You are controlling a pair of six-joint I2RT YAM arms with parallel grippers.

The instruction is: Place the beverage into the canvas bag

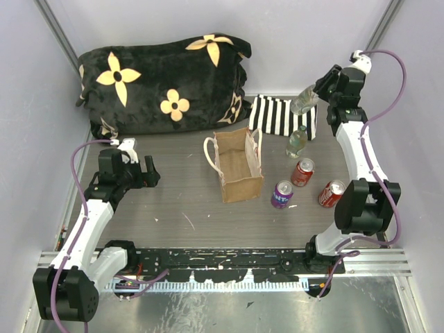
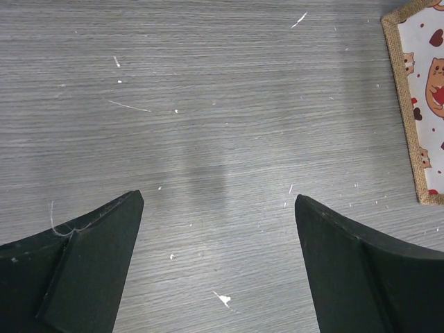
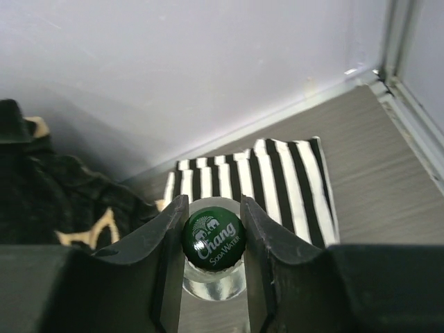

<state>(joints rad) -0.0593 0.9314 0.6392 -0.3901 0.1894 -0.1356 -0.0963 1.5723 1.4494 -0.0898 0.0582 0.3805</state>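
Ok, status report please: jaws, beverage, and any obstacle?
Left jaws open, empty. Right jaws shut on soda bottle, above striped cloth. Canvas bag upright, mouth open, nothing over it.

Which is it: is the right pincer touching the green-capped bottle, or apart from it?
Touching. The right wrist view shows the right pincer clamped on the green-capped bottle, no gap either side.

walls: pale grey | table: grey woodgrain | light: even
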